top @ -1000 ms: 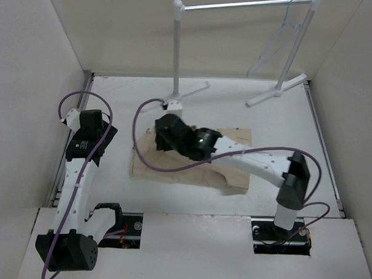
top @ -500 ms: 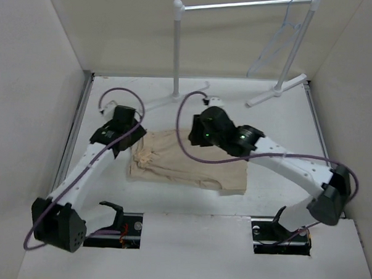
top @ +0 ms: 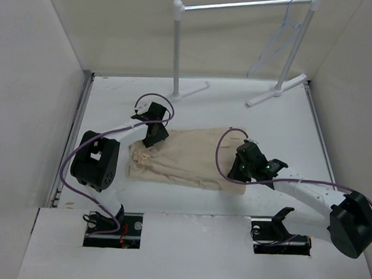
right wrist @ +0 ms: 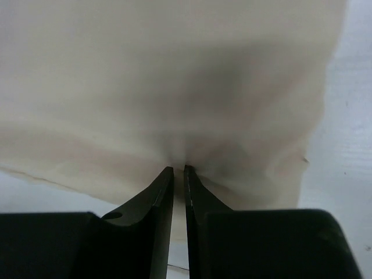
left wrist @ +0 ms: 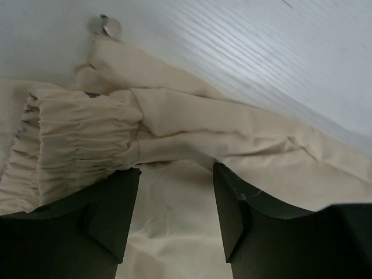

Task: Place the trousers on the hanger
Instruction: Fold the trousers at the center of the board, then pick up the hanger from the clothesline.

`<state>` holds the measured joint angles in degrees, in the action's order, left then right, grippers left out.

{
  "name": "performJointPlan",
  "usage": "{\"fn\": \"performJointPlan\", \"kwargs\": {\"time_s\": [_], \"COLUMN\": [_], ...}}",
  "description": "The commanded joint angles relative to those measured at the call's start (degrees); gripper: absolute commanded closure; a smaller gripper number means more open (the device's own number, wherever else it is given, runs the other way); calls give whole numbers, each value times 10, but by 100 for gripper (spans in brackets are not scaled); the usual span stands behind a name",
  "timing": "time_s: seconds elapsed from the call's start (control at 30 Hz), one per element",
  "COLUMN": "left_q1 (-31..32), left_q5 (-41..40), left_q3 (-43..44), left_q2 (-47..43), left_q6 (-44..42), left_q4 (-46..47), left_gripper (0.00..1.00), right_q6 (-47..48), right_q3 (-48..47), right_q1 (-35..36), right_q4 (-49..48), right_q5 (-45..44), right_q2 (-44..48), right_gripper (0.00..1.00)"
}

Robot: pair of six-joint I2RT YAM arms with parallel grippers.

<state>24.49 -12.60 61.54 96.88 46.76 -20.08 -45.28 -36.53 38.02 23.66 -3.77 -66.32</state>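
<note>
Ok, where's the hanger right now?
In the top external view the hanger hangs from the rack's metal bar at the far right, just left of the right post, well beyond the trousers lying nearer the arms.

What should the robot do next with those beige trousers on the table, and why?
Probably close the left gripper on the trousers. Its fingers stand open over their gathered waistband, while the right gripper is shut but empty, still moving over the cloth near its other end. With both ends held, the garment could be lifted.
</note>
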Motion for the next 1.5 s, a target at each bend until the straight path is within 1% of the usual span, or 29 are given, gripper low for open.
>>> {"fn": "performJointPlan", "kwargs": {"time_s": [0.0,0.13,0.23,0.3,0.37,0.43,0.5,0.53,0.57,0.63,0.73,0.8,0.93,1.03,1.1,1.13,1.17,1.2,1.27,1.33,1.4,1.47], "left_q1": [-40,-69,-91,-97,-93,-80,-57,-46,-38,-28,-34,-55,-96,-112,-115,-118,-120,-121,-121,-116,-109,-96], "left_q5": [-17,-35,-34,-23,-11,-3,-6,-8,-10,-11,-5,-1,4,13,14,14,14,15,16,17,17,14], "left_q3": [-6,-30,-45,-50,-47,-34,-29,-34,-43,-73,-141,-185,-250,-287,-302,-305,-306,-303,-286,-255,-218,-188], "left_q2": [9,0,-16,-48,-91,-136,-176,-192,-206,-230,-254,-261,-281,-308,-331,-340,-354,-369,-399,-419,-422,-413], "left_q6": [-11,-32,-53,-66,-78,-81,-81,-78,-74,-56,-37,-30,-17,1,11,13,16,16,16,16,14,12], "left_q4": [26,43,37,31,22,-2,-22,-29,-34,-43,-36,-30,-24,-34,-46,-52,-60,-68,-82,-94,-98,-94], "left_gripper": [48,48,48,48,47,47,47,48,50,53,59,61,62,62,61,60,59,57,54,52,51,51], "right_q6": [-52,-82,-84,-79,-72,-58,-46,-38,-28,3,34,49,51,41,34,33,33,34,46,65,78,88], "right_q3": [42,76,59,32,3,-29,-55,-64,-74,-111,-167,-205,-270,-310,-323,-327,-332,-339,-349,-351,-347,-340], "right_q1": [-3,4,31,44,47,47,47,45,38,0,-46,-75,-127,-149,-153,-154,-154,-152,-150,-144,-133,-128], "right_q4": [-44,-34,-30,-15,9,30,33,27,16,-7,-44,-76,-114,-103,-96,-94,-91,-84,-63,-38,-13,3], "right_q5": [32,35,36,31,25,18,17,20,21,33,44,53,68,72,68,68,68,71,74,87,102,112], "right_q2": [26,24,13,14,17,27,34,31,23,-15,-84,-141,-258,-330,-344,-344,-338,-327,-291,-247,-197,-147], "right_gripper": [81,81,79,74,72,67,61,60,61,74,81,82,84,84,83,81,76,69,53,42,35,36]}}
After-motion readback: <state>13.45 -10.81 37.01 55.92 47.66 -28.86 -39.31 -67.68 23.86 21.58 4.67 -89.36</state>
